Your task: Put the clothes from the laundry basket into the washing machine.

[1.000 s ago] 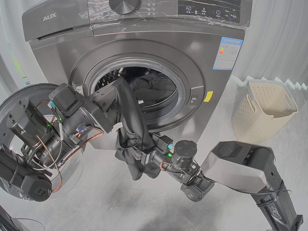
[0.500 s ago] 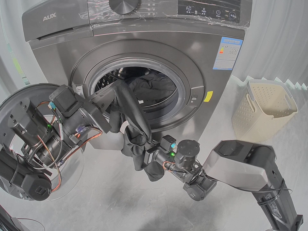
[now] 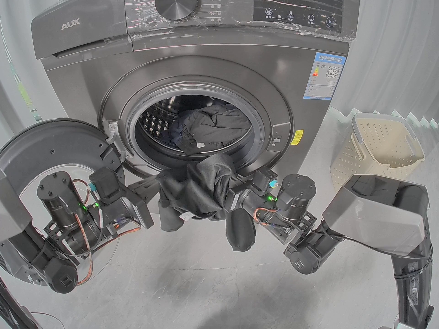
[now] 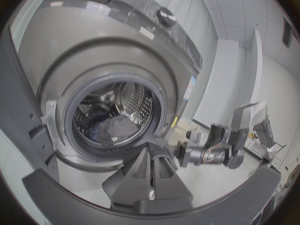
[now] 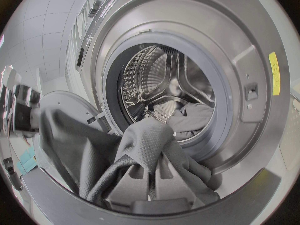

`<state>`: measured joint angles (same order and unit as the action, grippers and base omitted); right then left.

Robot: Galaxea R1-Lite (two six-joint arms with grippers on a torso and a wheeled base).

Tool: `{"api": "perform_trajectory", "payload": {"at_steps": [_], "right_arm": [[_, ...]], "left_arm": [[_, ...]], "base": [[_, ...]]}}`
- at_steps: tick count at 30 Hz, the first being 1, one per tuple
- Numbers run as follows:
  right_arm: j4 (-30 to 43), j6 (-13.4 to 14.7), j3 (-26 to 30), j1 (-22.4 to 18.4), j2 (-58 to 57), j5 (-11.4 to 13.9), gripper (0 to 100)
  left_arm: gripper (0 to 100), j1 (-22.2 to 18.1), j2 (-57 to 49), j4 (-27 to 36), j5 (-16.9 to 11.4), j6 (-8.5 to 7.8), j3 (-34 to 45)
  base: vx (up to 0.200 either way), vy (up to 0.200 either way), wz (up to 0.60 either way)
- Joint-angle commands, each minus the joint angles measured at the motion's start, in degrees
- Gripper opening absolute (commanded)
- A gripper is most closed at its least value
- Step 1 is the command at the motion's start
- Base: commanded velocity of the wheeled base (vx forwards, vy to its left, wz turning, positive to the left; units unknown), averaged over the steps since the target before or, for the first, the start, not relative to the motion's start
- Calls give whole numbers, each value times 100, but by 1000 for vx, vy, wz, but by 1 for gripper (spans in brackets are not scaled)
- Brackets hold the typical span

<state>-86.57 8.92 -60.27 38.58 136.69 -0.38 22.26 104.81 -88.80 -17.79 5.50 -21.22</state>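
Right wrist view: fingers (image 5: 137,188) apparently around garment (image 5: 147,144).

Washer (image 3: 192,69) print: pale logo (image 3: 71,23) on drawer (image 3: 82,28). Characters round dial (image 3: 176,1) and on blue-white label (image 3: 328,76) with QR code, front top right, are too small to read. Panel (image 3: 299,5) has white icons (image 3: 299,19). Yellow sticker (image 3: 297,137) beside door opening, white tag (image 3: 186,216) on garment (image 3: 201,183): both unreadable.
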Motion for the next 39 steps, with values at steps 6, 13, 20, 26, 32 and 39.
{"api": "perform_trajectory", "payload": {"at_steps": [6, 13, 20, 26, 32, 39], "right_arm": [[8, 13, -11, 193, -380, -68, 0], [-1, 39, 24, 185, -415, -68, 0], [8, 31, -20, 70, -442, -68, 0], [-1, 31, -29, -132, -451, -68, 0], [-18, 39, -46, -193, -442, -59, 0], [-71, 57, -11, -149, -451, -68, 0]], "left_arm": [[0, -46, 918, -24, -32, -312, 136], [100, -55, 918, -15, -41, -312, 154], [100, -73, 1015, -24, -67, -330, 470], [100, -108, 1357, -24, -296, -655, 813], [100, -117, 1419, -24, -454, -778, 1041], [100, -108, 1718, -24, -463, -928, 1173]], "base": [[0, 0, 0], [0, 0, 0], [0, 0, 0], [0, 0, 0], [0, 0, 0], [0, 0, 0]]}}
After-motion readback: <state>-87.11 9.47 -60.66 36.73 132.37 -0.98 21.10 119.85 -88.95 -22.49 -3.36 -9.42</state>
